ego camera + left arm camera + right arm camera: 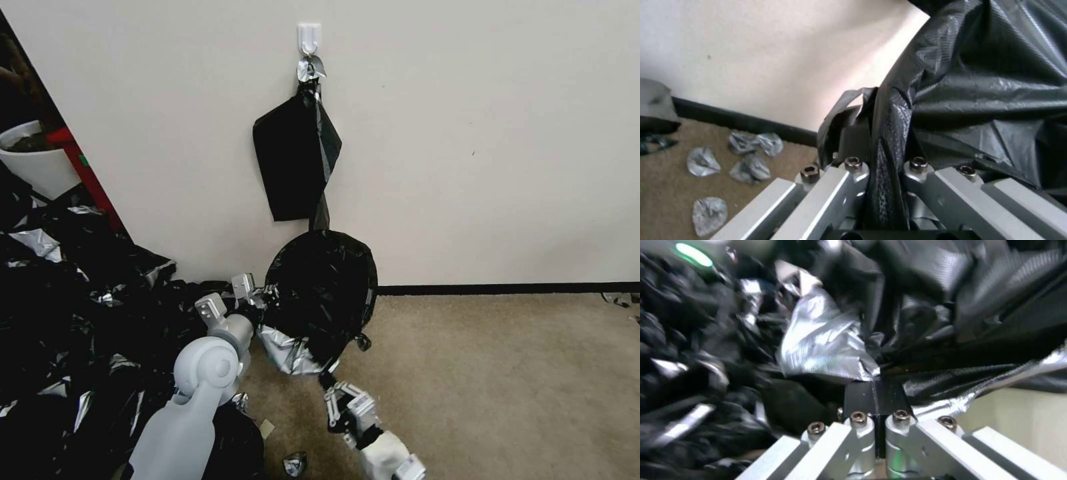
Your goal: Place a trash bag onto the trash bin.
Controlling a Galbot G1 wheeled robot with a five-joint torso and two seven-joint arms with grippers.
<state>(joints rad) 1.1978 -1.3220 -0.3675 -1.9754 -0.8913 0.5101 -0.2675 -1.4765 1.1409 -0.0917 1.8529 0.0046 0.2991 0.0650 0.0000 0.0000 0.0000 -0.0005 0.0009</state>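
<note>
Beige carpet (pixel 507 373) runs up to a plain white wall (pixel 467 133) with a dark baseboard. On the wall, a white hook (pixel 309 37) holds a flat black bundle (pixel 293 160) hanging by its narrow neck. Off to my left, a big heap of black plastic film (pixel 60 313) covers the floor, and a white tub (pixel 33 157) with a red bar sits behind it.

Trash bag (pixel 323 287) sits directly below the hanging bundle, near the wall, stretched open in a round hollow shape, glossy black with a silvery patch at its lower edge. Bin itself is hidden under the film; can't see it.

My left gripper (pixel 257 300) is at the bag's left edge. In the left wrist view my fingers (pixel 853 173) are narrow, clamped on a fold of the bag's film (pixel 889 133).

My right gripper (pixel 330 390) is at the bag's lower edge. In the right wrist view its fingertips (pixel 862 396) are pressed together, pinching the film right at the silvery fold (pixel 826 346).
</note>
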